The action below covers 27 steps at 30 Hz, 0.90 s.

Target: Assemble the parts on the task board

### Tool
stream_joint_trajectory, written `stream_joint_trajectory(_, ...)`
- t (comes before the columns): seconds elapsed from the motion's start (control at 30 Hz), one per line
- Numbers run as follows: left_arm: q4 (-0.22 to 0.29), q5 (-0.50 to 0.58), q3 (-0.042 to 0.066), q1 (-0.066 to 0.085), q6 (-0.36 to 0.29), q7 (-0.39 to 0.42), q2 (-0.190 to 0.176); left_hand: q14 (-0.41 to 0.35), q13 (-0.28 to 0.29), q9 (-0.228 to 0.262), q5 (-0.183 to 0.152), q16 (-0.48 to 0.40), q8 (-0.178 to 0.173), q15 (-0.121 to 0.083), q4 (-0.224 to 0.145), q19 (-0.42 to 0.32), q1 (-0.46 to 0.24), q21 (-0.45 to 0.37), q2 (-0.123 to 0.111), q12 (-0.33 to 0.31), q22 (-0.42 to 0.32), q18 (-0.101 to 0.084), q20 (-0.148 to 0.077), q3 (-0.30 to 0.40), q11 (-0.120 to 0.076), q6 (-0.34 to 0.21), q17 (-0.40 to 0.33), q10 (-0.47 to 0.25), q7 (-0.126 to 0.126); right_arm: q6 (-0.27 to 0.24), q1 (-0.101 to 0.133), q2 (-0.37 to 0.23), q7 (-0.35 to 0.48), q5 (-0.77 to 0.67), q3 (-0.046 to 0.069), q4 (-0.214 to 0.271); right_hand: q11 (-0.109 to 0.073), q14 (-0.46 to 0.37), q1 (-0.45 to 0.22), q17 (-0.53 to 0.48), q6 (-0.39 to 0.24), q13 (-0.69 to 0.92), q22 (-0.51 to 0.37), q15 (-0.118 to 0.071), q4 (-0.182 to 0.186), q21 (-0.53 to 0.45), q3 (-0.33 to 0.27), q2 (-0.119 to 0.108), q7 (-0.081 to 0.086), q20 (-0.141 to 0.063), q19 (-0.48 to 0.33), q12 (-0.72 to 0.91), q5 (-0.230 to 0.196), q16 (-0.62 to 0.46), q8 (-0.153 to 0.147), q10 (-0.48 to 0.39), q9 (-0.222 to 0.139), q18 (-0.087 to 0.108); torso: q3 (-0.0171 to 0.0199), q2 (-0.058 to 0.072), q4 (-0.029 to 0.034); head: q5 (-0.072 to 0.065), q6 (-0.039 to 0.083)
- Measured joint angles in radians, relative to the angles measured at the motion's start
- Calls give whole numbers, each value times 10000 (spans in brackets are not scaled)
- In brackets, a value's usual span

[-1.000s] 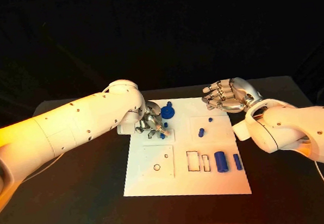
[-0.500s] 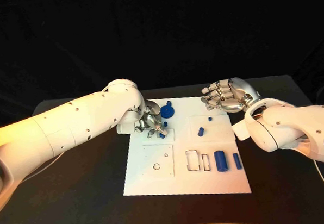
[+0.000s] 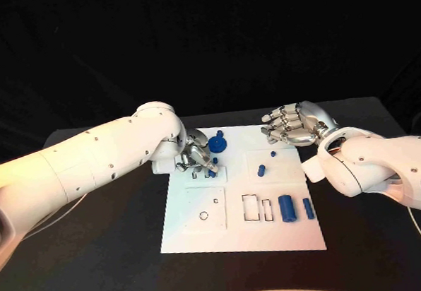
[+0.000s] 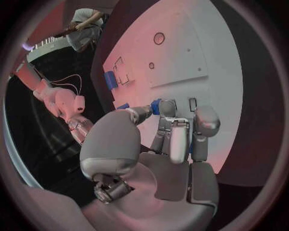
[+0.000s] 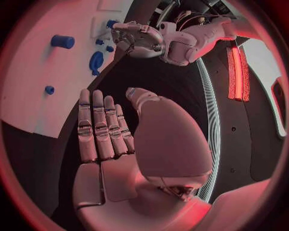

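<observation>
The white task board (image 3: 195, 236) lies mid-table. My left hand (image 3: 193, 156) hovers over its far left section and pinches a small blue part (image 3: 211, 167) between thumb and finger; the left wrist view shows that blue part (image 4: 155, 106) at the fingertips (image 4: 166, 107). A round blue part (image 3: 217, 145) sits just beyond the hand. Two small blue pegs (image 3: 262, 171) stand in the far right section. Two blue cylinders (image 3: 287, 209) lie near the rectangular slots (image 3: 250, 208). My right hand (image 3: 295, 124) floats at the board's far right corner, fingers (image 5: 96, 125) extended and holding nothing.
A round hole (image 3: 204, 217) and a smaller one mark the board's near left section. Black table (image 3: 100, 257) surrounds the board on all sides. In the right wrist view the left hand (image 5: 141, 38) shows over the board beside the round blue part (image 5: 95, 62).
My left hand has shifted very slightly over the board's far left section, still holding the small part. The right hand has stayed where it was.
</observation>
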Motion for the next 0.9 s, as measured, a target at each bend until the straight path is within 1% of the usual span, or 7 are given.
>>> stream_joint_trajectory(0.07, 27, 167, 0, 0, -98, 0, -64, -12, 98, 9, 322, 25, 99, -60, 1, 17, -171, 3, -16, 89, 35, 0, 9, 1, 30, 53, 0, 78, -51, 12, 0, 0, -6, 0, 0, -1, 0, 0, 0, 0, 0, 0, 0, 0, 0, 0, 0, 0, 0, 0, 0, 0, 0, 0, 0, 0, 0, -1, 4, 0, -1, 1, 0)
stream_joint_trajectory(0.1, 47, 257, 0, 0, -154, 0, -100, 1, 121, 61, 442, 50, 145, -74, 1, 18, -207, 3, -55, 99, 59, -1, 9, 1, -57, 57, 0, 231, -55, 17, 0, 0, -9, 0, 0, -1, 0, 0, -6, 0, 0, -13, -22, 0, 0, 0, 0, 2, 0, 0, 0, 0, 0, 0, 0, 0, 0, -1, 4, 1, -1, 1, 1)
stream_joint_trajectory(0.2, 132, 534, 0, 0, -375, -11, -209, -33, 287, 132, 1171, 95, 231, -114, 0, 201, -507, 171, -142, 218, 282, -15, -66, 1, -141, 205, 0, 433, -96, 36, 0, -8, -17, -1, -1, -1, 0, 0, -71, 0, 0, -18, -33, 0, 0, 0, 0, -9, 0, 0, 0, 0, 0, 0, 0, 0, 0, -1, 3, 0, -2, 2, 11)
stream_joint_trajectory(0.23, 170, 607, -1, 0, -456, -16, -245, 1, 372, 149, 1493, 137, 301, -153, 0, 250, -647, 227, -181, 280, 362, -162, -116, 1, -147, 257, 0, 538, -145, 41, 0, -13, -18, -1, -1, -1, 0, 0, -95, -7, 0, -26, -48, 0, 0, 0, 0, 15, 0, 0, 0, 0, 0, 0, 0, 0, 0, 0, 7, 1, -2, 2, 14)
stream_joint_trajectory(0.4, 547, 805, -5, -15, -1062, -29, -530, 4, 646, 203, 2320, 232, 446, -223, 0, 483, -872, 374, -268, 450, 659, -160, -169, 1, -290, 363, -1, 855, -249, 58, 0, -44, -24, -1, -1, 1, 35, 0, -95, -9, 0, -51, -93, 0, 0, 0, 0, 15, 0, 0, 0, 0, 60, -42, 0, 35, -13, 0, 14, 8, 3, -2, 10)
stream_joint_trajectory(0.57, 989, 737, -32, -100, -1705, -31, -837, -17, 771, 203, 2553, 271, 462, -270, -1, 589, -922, 458, -323, 512, 850, -161, -203, 0, -291, 434, -1, 997, -250, 66, 0, -80, -24, -1, -1, 4, 35, 0, -95, -20, 0, -64, -118, 0, 0, 0, 0, 15, 0, 0, 0, 0, 76, -41, 0, 35, -16, 0, 14, 8, 29, -22, -14)
stream_joint_trajectory(0.9, 1617, 64, -183, -307, -2762, -40, -1232, -17, 910, 202, 2635, 271, 524, -269, -1, 695, -949, 506, -350, 585, 1028, -160, -239, 0, -327, 455, 0, 1105, -265, 74, 0, -110, -17, -2, -1, 4, 35, 0, -94, -19, 0, -89, -160, 0, 0, 0, 0, 15, 0, 0, 0, 0, 116, -79, 0, 35, -26, -1, 4, -16, 51, -4, -39)
